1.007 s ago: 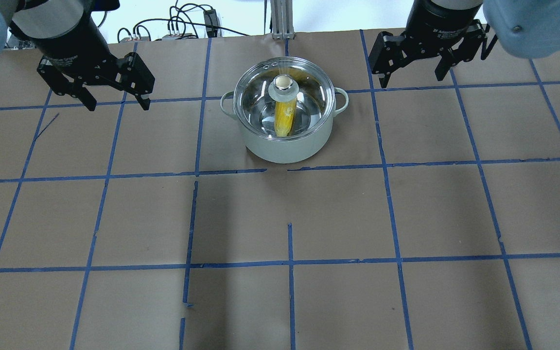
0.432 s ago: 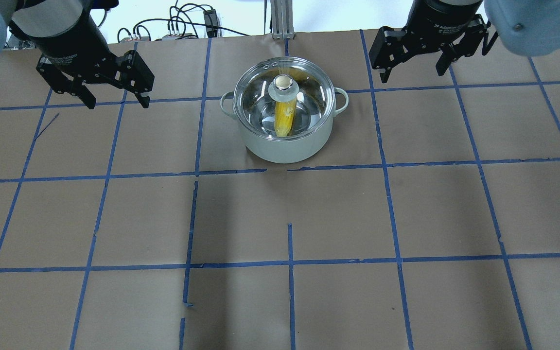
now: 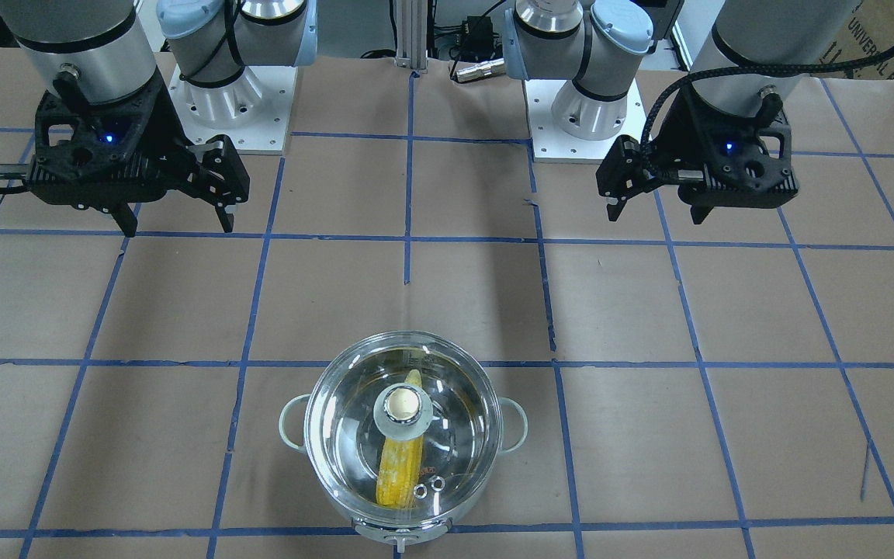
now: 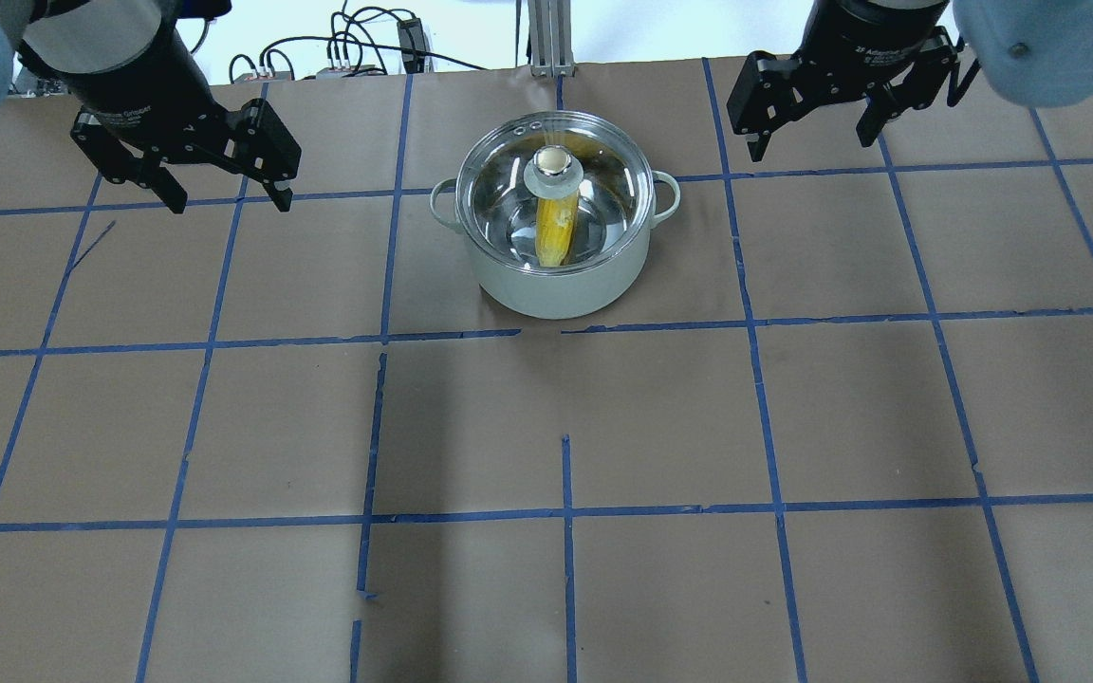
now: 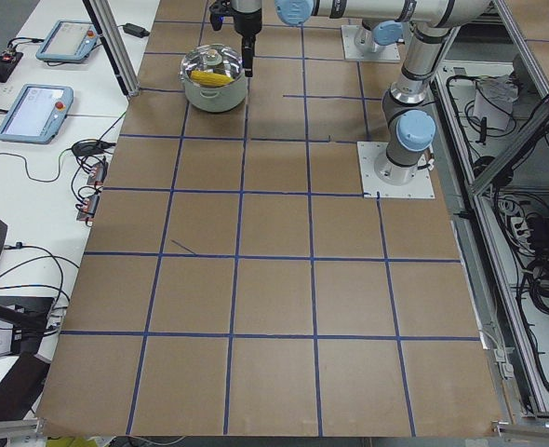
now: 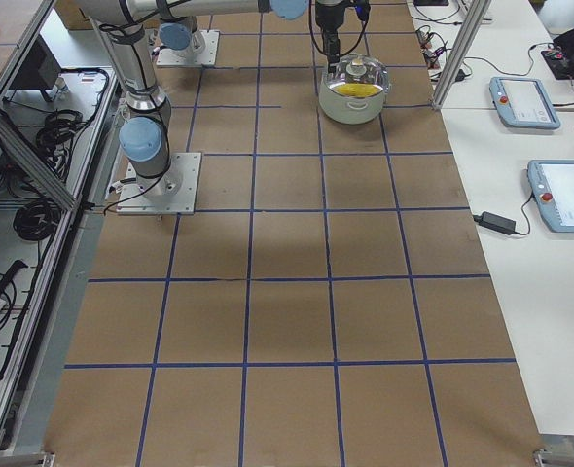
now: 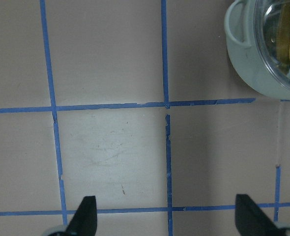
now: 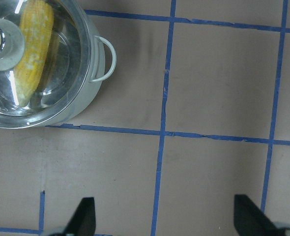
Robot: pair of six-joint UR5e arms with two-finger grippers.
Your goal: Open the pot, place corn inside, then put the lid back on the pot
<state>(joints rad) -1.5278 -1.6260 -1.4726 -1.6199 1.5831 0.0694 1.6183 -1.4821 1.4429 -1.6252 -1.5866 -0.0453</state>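
Note:
The steel pot (image 4: 556, 289) stands at the table's far middle, with the glass lid (image 4: 603, 185) seated on it. The yellow corn (image 4: 554, 232) lies inside, seen through the lid under the knob (image 4: 554, 163). My left gripper (image 4: 229, 201) hangs open and empty about a grid square to the pot's left. My right gripper (image 4: 810, 147) hangs open and empty to the pot's right, further back. The front view shows the pot (image 3: 289, 425), lid (image 3: 338, 435), corn (image 3: 400, 475), left gripper (image 3: 653, 213) and right gripper (image 3: 177, 227). The wrist views show the pot's edge (image 7: 253, 73) and the pot (image 8: 93, 91).
Brown paper with a blue tape grid (image 4: 565, 512) covers the table. Cables and a metal post (image 4: 546, 38) lie beyond the far edge. The arm bases (image 3: 230, 101) stand at the robot's side. Tablets (image 5: 37, 102) lie on a side bench.
My right gripper has barely moved. My left gripper has barely moved. The pot, lid and corn stay still.

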